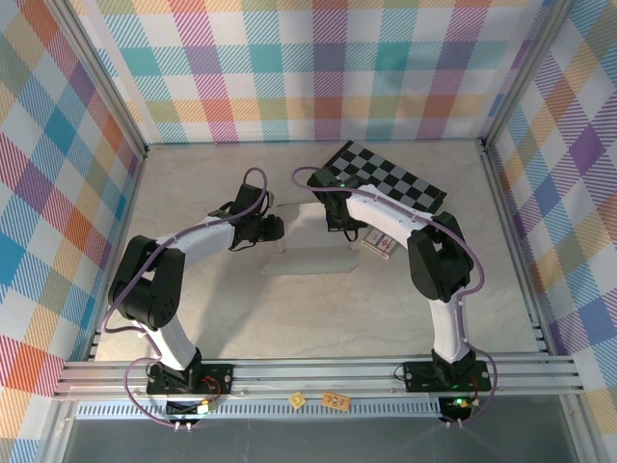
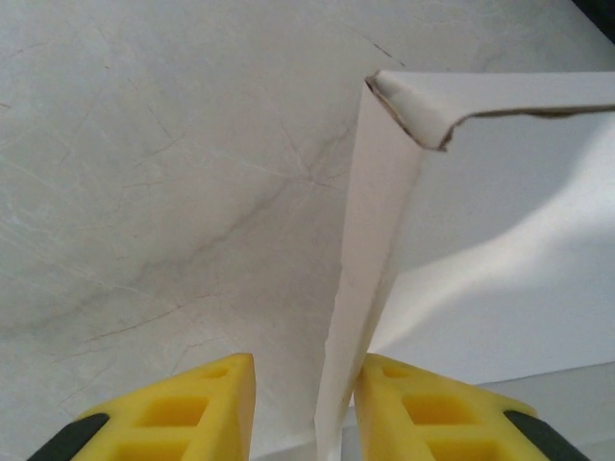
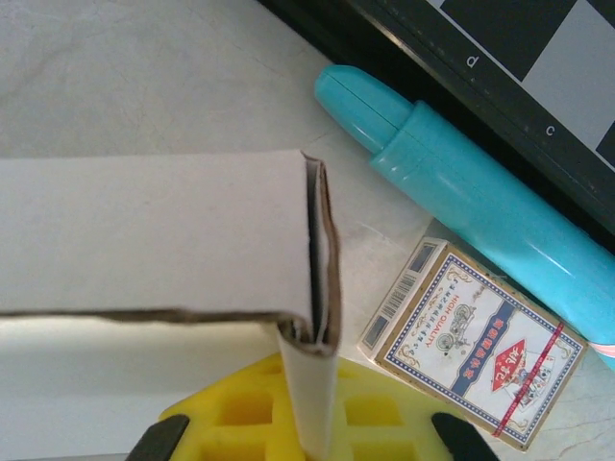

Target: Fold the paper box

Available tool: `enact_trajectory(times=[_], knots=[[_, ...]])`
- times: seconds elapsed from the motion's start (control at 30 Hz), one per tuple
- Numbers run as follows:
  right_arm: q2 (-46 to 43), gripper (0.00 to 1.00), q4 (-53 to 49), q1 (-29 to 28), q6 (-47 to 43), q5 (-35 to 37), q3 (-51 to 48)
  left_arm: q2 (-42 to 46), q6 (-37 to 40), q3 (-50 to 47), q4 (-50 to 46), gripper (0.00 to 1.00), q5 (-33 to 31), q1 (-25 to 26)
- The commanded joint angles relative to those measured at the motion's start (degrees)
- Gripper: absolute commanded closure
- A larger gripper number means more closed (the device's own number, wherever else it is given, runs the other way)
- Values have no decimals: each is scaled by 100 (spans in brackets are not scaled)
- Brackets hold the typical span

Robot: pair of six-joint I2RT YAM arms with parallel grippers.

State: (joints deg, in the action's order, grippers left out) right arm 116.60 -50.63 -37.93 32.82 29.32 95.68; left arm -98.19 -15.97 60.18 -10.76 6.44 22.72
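Observation:
The white paper box (image 1: pixel 308 258) lies on the table between my two grippers, its end walls raised. In the left wrist view a thin upright wall of the paper box (image 2: pixel 370 269) stands between my left gripper's (image 2: pixel 306 413) yellow fingers. It rests against the right finger (image 2: pixel 432 408), and a gap separates it from the left one, so this gripper is open. In the right wrist view my right gripper (image 3: pixel 309 423) is shut on the folded corner wall of the paper box (image 3: pixel 144 230). Seen from above, the left gripper (image 1: pixel 278 230) and the right gripper (image 1: pixel 339 230) sit at the box's far corners.
A black-and-grey checkered board (image 1: pixel 386 177) lies at the back right, its edge (image 3: pixel 500 48) close behind the right gripper. A turquoise pen (image 3: pixel 461 192) and a small patterned card packet (image 3: pixel 476 341) lie right of the box. Plaid walls enclose the table.

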Motion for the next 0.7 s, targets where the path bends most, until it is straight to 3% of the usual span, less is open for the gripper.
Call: enact_trajectory(times=[0.0,0.27,0.37,0.47,0.67], knots=[[-111,100,-149,17,83,102,47,-146,113,205,-88,68,166,-40],[-107,100,-149,10,93,81,39,-561,188,544,-66,76,-12,-24],[-96,100,-153,21,83,82,56,-647,203,645,-106,85,-139,17],[-81,100,-156,14,66,98,74,-683,251,735,-325,98,-577,147],[-23,100,-236,6,110,160,143,-804,50,806,-1079,100,-1869,455]])
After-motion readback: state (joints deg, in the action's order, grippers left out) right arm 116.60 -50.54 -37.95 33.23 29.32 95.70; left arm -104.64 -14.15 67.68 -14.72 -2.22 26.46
